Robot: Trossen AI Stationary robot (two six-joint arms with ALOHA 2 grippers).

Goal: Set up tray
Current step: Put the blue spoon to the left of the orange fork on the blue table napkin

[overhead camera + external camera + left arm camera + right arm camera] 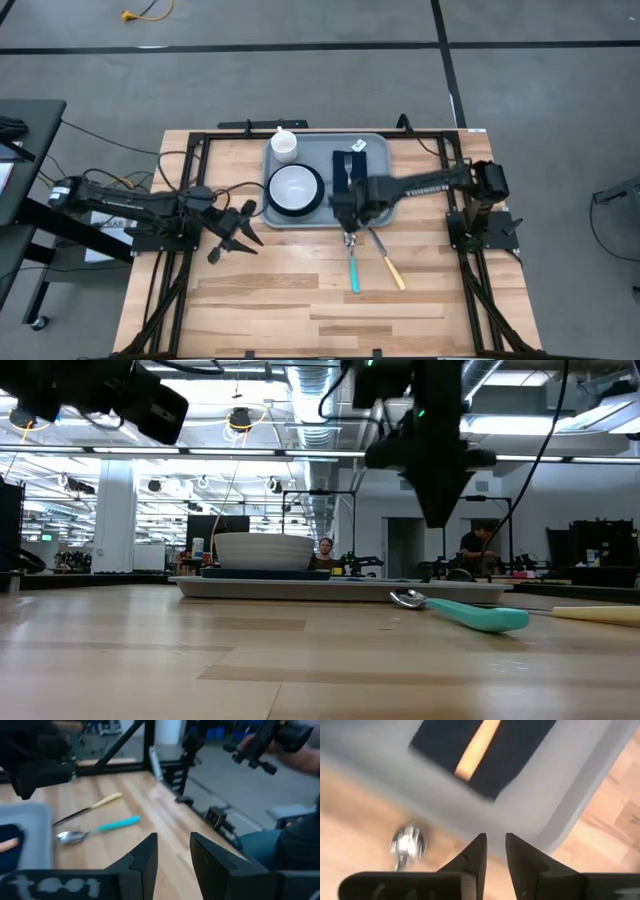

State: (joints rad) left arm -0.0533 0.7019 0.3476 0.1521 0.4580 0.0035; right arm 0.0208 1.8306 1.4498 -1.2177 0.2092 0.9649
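Tray (378, 205) sits at the far middle of the table (300, 300), flat on the wood, already carrying a plate (274, 205) with a white bowl (295, 187), a cup (284, 144) in its far left corner, and a navy napkin (352, 165) with a fork (347, 168) on it. Spoon (353, 268) with a teal handle and knife (388, 262) with a cream handle lie on the wood just beside the tray's near edge, not yet loaded. Right gripper (349, 224) hangs over the tray's near rim above the spoon bowl; fingers (475, 855) close together with a thin gap, nothing between them, empty. Left gripper (232, 236) waits left of the tray over bare wood, fingers (145, 857) parted, empty. Handling guess: tray looks like stiff, light moulded plastic with a smooth, likely slippery surface; loaded with crockery it would be noticeably heavier and the dishes could slide if it tips. Best hold is probably the raised rim on a long side, pinched top to bottom, ideally both sides at once; keep it level. The rounded corners would give a poorer pinch. Probably better to leave it put and bring the cutlery to it.
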